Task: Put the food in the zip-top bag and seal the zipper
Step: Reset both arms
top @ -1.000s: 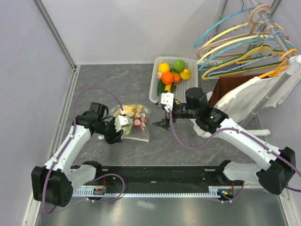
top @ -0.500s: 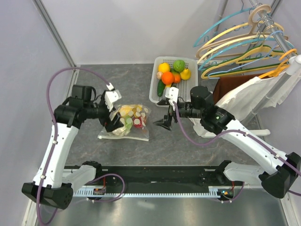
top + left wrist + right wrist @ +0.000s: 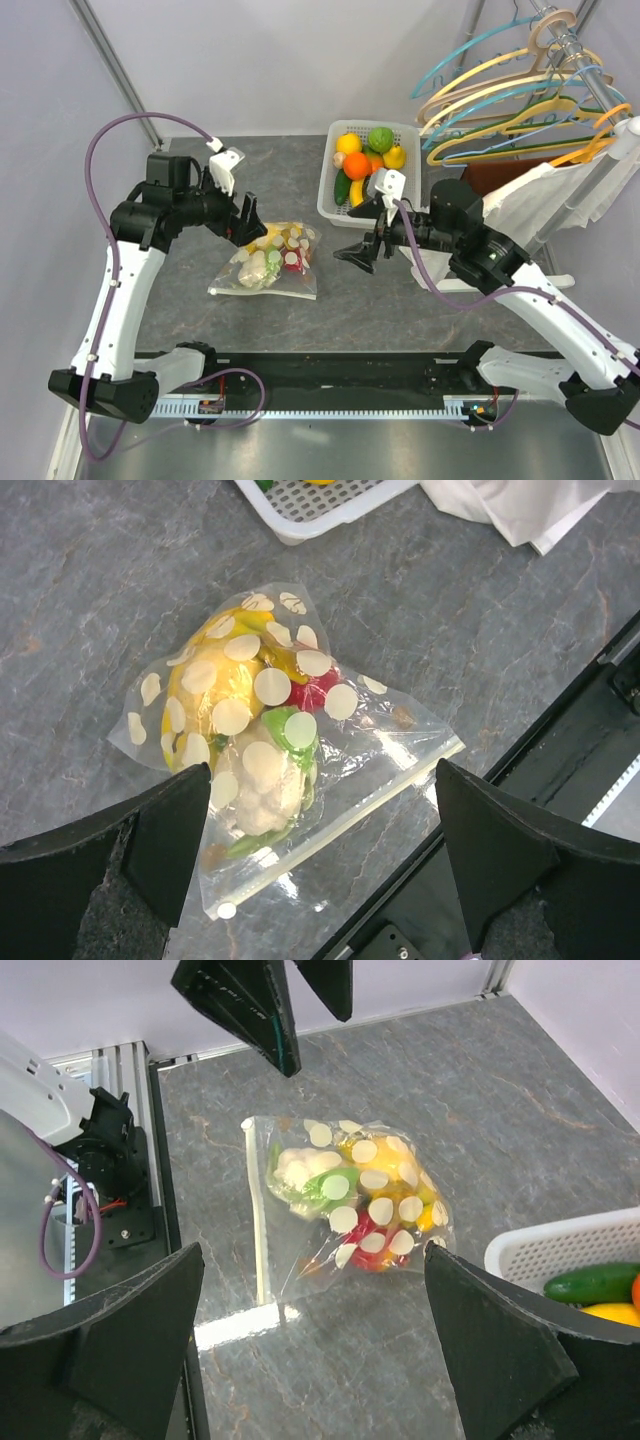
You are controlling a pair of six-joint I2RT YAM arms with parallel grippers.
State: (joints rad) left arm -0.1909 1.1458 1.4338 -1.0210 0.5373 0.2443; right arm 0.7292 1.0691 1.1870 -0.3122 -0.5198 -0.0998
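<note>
The zip-top bag [image 3: 268,262] lies flat on the grey table with yellow, red, green and pale cauliflower-like food inside [image 3: 255,730]. Its zipper [image 3: 340,825] runs along the near edge, with a small white slider tab [image 3: 228,911] at one end. I cannot tell whether it is sealed. My left gripper [image 3: 243,215] hovers open and empty above the bag's back left [image 3: 322,770]. My right gripper [image 3: 358,253] is open and empty above the table just right of the bag [image 3: 312,1255]. The bag also shows in the right wrist view [image 3: 350,1195], and so does the zipper [image 3: 255,1220].
A white slotted basket [image 3: 328,190] behind the right gripper holds more food [image 3: 365,155]: orange, yellow and green pieces and a cucumber [image 3: 595,1282]. Coloured hangers [image 3: 520,90] and a white garment [image 3: 530,210] hang at the right. A black rail [image 3: 340,370] runs along the near edge.
My left gripper has lifted off the bag and drawn back and up to its back left, leaving the bag on the table. My right gripper has risen and shifted slightly right.
</note>
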